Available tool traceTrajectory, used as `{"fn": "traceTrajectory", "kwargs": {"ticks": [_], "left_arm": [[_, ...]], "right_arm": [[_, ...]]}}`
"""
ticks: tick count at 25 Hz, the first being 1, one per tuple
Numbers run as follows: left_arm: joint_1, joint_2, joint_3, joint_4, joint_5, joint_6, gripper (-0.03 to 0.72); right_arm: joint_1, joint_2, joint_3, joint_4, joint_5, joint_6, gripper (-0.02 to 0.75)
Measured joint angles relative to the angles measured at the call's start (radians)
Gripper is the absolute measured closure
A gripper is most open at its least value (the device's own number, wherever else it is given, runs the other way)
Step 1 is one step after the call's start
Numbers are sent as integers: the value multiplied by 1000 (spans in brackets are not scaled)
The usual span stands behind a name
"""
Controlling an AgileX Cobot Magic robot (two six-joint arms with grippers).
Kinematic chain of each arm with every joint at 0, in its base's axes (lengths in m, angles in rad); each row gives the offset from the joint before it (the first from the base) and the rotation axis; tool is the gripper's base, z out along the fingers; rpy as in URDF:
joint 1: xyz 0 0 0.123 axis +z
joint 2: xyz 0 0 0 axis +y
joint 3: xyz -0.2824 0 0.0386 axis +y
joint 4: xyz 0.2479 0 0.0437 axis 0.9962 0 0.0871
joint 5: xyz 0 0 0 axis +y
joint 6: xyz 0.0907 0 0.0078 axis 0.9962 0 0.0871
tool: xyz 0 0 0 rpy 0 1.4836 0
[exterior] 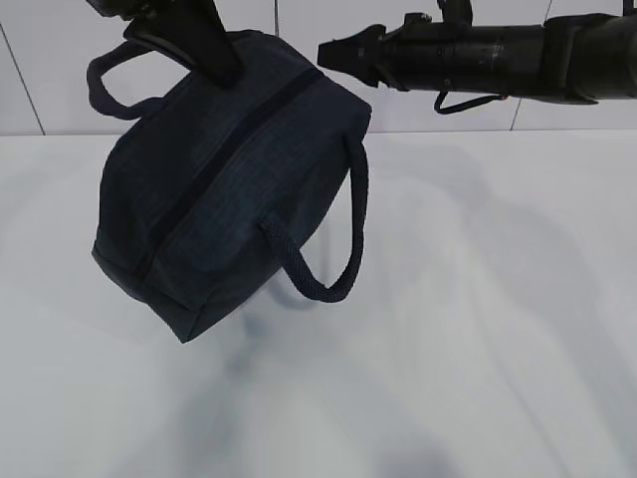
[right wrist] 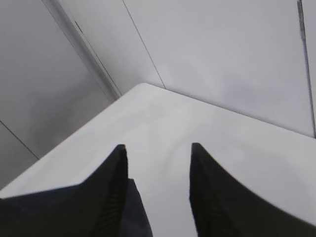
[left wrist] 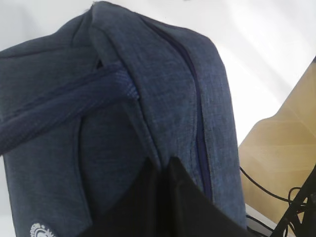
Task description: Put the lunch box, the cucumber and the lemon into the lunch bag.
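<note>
Navy fabric fills the left side: the lunch bag (exterior: 234, 179) hangs tilted in the air above the white counter (exterior: 478, 329), zipper (exterior: 224, 164) closed, one loop handle (exterior: 328, 249) dangling. The left tool (exterior: 204, 50) is pressed together, pinching the bag's top edge. The right tool (right wrist: 158, 153) hovers beside the bag, apart from it, its jaws spread with nothing between them

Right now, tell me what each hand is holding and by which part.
The left hand is shut on the lunch bag, pinching the fabric of its top edge beside the zipper and lifting it off the table. The right hand is open, holding nothing.
</note>
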Motion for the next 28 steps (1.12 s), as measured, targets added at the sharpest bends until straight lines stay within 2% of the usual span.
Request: {"fn": "traceTrajectory", "kwargs": {"ticks": [2,5,10,16,23,28], "left_arm": [[0,5,0,-4,0,0,693],[0,25,0,-5,0,0,693],[0,67,0,-36,-2,0,693],[0,154,0,-144,-75,0,693],[15,248,-21,-309,-257,-4,693],[66,310,-25,-372,-393,-20,693]], "right_arm": [[-6,0,-36,0,33,37,382],[-26,-25,-57,-5,67,54,349],[-100,-126,-64,-9,65,113,339],[-190,-221,-65,-9,59,168,339],[-199,-242,-65,-55,59,211,338],[-199,-242,-65,-105,59,241,338]]}}
